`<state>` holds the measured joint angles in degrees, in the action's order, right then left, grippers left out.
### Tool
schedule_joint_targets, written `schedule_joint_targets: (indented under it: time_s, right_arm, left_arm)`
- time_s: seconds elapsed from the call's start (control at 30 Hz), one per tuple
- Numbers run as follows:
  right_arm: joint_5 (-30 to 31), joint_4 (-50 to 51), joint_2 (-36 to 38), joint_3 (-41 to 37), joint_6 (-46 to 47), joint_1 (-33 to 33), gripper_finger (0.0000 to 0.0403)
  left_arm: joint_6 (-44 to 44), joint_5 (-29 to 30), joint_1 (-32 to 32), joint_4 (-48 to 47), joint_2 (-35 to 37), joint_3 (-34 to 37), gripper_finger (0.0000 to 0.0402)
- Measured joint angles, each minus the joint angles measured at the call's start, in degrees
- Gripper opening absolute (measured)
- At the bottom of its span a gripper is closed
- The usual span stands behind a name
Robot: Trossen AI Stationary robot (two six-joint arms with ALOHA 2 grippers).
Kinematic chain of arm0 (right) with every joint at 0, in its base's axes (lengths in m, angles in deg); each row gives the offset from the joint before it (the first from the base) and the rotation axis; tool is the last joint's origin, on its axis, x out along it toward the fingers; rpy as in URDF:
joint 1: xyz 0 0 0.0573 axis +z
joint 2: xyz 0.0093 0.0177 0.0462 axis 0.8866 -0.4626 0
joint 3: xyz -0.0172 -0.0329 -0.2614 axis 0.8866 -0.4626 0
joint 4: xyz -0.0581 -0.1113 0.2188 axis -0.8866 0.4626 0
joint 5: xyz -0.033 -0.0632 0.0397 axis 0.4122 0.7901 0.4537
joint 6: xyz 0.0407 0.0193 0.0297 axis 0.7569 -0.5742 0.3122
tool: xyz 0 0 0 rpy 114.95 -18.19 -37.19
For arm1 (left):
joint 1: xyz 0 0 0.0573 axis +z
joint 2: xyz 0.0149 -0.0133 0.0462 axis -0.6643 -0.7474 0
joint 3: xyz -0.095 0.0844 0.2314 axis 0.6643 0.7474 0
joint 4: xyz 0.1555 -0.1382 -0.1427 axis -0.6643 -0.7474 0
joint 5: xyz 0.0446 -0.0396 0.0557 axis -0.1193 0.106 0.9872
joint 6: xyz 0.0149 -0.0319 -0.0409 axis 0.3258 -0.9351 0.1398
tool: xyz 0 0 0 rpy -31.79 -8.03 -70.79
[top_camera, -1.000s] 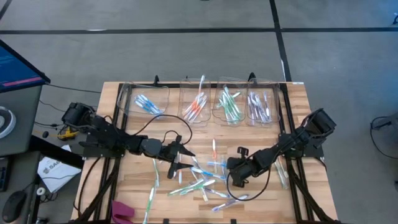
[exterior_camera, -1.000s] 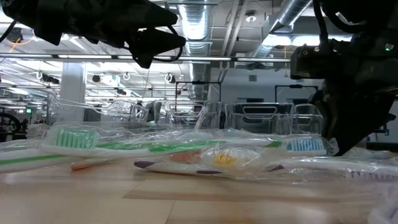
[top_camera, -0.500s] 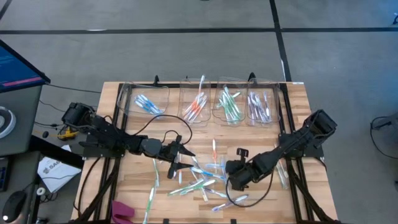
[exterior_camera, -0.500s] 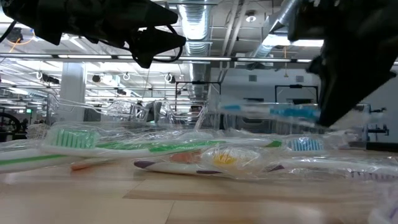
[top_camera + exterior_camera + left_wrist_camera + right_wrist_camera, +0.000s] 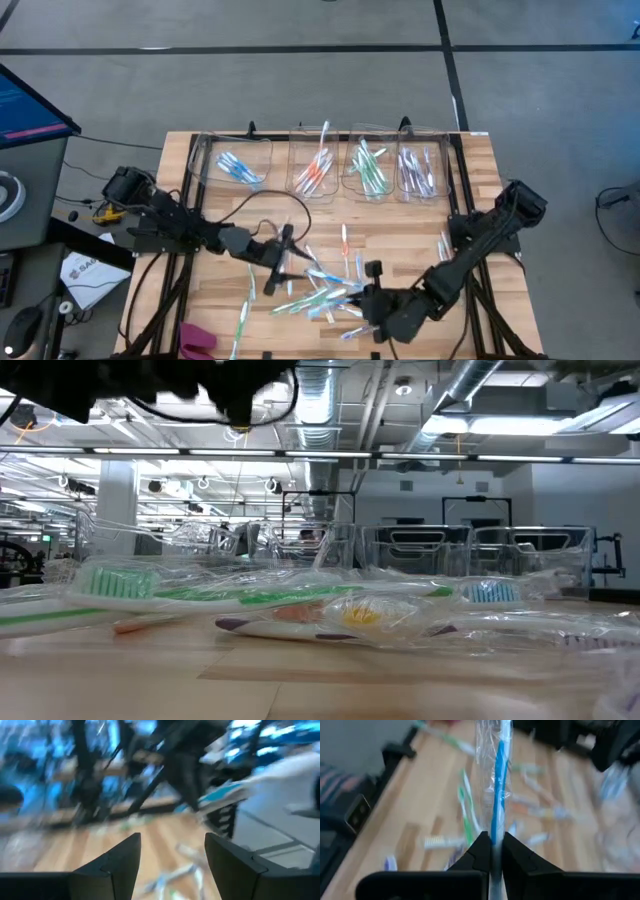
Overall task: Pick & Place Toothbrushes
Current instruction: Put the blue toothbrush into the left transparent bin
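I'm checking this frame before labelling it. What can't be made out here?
- High view: what the right gripper holds; too small, though the right wrist view shows its jaws shut on a blue toothbrush.
- Left wrist view: blurred; the objects beyond the left gripper are unreadable.
- Low view: both grippers' jaws cut off by the top edge.

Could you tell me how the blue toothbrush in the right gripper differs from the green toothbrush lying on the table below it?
The wrapped blue toothbrush is clamped between the shut fingers of the right gripper and lifted off the wood; the green toothbrush lies flat on the wooden table, untouched. The blue one points straight out from the gripper, while the green one lies slightly askew to it. Both are slim plastic brushes. The left gripper hovers open nearby.
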<state>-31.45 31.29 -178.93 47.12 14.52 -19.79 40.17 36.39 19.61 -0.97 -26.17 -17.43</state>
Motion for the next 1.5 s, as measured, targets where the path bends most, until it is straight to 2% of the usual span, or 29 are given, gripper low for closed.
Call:
schedule_joint_targets:
  time_s: [0.1,0.2,0.5,0.97,1.3,1.5]
  right_arm:
    - [3.18,-6.15,-0.22,0.0,-4.59,0.04,0.0015]
    - [4.6,-10.93,-0.87,-0.03,-8.6,-1.11,0.0015]
    - [2.27,-14.99,-1.63,-0.63,-9.24,-6.18,0.0015]
    - [2.12,-15.1,-1.66,-1.8,-7.92,-6.66,0.0015]
    - [2.05,-15.01,-1.66,-1.82,-7.89,-6.67,0.0015]
    - [2.06,-14.63,-1.66,-1.84,-7.9,-7.23,0.0019]
  left_arm:
    - [4.54,-0.95,-1.66,8.06,-2.24,0.0,0.0213]
    - [8.41,-0.89,-2.23,12.12,-4.5,-0.22,0.0213]
    - [9.38,-0.56,-2.04,12.33,-8.27,-6.0,0.0213]
    - [9.21,-0.72,-2.19,12.67,-8.4,-6.36,0.021]
    - [9.14,-3.98,-2.19,13.1,-8.31,-6.4,0.0146]
    - [9.14,-4.12,-2.19,13.06,-8.31,-6.4,0.0085]
